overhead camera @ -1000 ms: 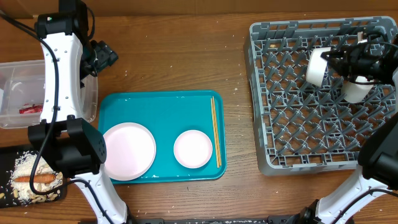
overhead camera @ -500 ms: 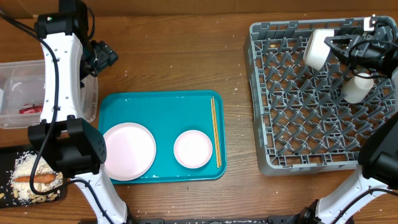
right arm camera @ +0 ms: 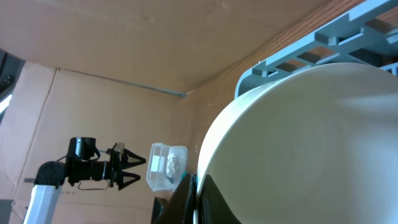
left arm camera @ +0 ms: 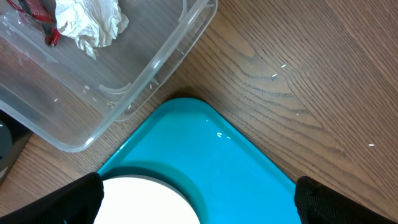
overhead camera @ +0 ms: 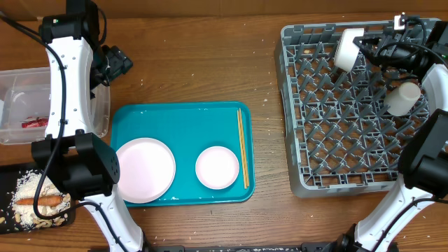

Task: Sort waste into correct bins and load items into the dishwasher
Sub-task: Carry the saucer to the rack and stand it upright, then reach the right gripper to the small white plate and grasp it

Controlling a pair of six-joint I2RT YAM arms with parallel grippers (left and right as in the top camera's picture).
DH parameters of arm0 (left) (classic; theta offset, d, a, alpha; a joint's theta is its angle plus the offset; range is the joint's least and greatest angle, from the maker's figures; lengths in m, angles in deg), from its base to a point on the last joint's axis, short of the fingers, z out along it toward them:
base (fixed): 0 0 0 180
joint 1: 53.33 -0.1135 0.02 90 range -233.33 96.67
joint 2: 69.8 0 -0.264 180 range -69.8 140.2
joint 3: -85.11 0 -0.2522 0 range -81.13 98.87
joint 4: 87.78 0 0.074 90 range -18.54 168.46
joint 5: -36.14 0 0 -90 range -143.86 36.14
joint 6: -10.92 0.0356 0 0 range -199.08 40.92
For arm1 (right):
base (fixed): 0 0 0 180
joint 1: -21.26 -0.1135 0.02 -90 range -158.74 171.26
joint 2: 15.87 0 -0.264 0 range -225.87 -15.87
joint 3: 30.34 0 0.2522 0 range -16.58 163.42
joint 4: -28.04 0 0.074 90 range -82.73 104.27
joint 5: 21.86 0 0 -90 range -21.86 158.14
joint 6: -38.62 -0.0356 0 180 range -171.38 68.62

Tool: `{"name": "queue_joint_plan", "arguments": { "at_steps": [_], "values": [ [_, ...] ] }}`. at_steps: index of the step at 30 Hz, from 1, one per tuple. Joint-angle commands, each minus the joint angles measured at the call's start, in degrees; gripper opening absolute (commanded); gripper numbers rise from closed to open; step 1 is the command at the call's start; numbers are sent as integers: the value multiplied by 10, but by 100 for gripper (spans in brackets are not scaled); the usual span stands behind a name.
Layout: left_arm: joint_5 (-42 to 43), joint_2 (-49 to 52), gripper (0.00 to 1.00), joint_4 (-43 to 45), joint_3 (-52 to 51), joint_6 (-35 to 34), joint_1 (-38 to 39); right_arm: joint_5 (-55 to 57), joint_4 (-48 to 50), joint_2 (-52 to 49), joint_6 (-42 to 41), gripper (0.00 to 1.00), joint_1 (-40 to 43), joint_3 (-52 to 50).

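My right gripper (overhead camera: 362,46) is shut on the rim of a small white bowl (overhead camera: 346,49) and holds it on edge over the far side of the grey dish rack (overhead camera: 308,168). In the right wrist view the bowl (right arm camera: 298,143) fills the lower right of the frame, with the fingers (right arm camera: 194,196) pinching its edge. A white cup (overhead camera: 402,98) lies in the rack. My left gripper (left arm camera: 199,208) is open above the teal tray's far left corner, beyond the pink plate (overhead camera: 145,169). A white plate (overhead camera: 217,168) and chopsticks (overhead camera: 242,147) lie on the tray.
The clear tub (overhead camera: 17,80) at the left holds the red wrapper (overhead camera: 33,122) and tissue ball (left arm camera: 87,22). The black tray (overhead camera: 66,218) at the front left holds rice crumbs (overhead camera: 28,185) and the orange stick (overhead camera: 40,201). The teal tray (overhead camera: 182,115) lies centre-left.
My right gripper has carried the white bowl toward the far edge of the rack and a little left. The left arm has not moved.
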Motion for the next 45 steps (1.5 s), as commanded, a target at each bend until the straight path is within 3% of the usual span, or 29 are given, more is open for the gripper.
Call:
{"name": "queue_joint_plan", "arguments": {
  "at_steps": [1, 8, 19, 24, 29, 32, 33, 35, 40, 43, 45],
  "values": [
    [-2, -3, 100, -1, 5, -3, 2, 1, 4, -2, -19, 5, 14, 2],
    [-2, -3, 100, -2, 5, -3, 2, 4, 0, -2, -32, 15, 61, 2],
    [-2, -3, 100, -1, 5, -3, 2, 5, -19, -1, -66, 18, 93, 58],
    [-2, -3, 100, -2, 5, -3, 2, 64, -144, 17, -35, 25, 105, 147],
    [-2, -3, 100, -2, 5, -3, 2, 333, -375, 76, 68, 35, 63, 256],
    [-2, -3, 100, -2, 5, -3, 2, 495, -468, 127, 79, 43, -12, 283],
    [-2, -3, 100, -1, 5, -3, 2, 525, -502, 150, 79, 57, -60, 283],
    [-2, -3, 100, -2, 5, -3, 2, 524, -550, 162, 81, 68, -139, 283],
    [-2, -3, 100, -2, 5, -3, 2, 523, -595, 159, 58, 70, -339, 246],
    [-2, -3, 100, -2, 5, -3, 2, 555, -552, 157, 1, 70, -511, 167],
    [-2, -3, 100, -2, 5, -3, 2, 575, -522, 156, -34, 71, -580, 122]
  ]
}}
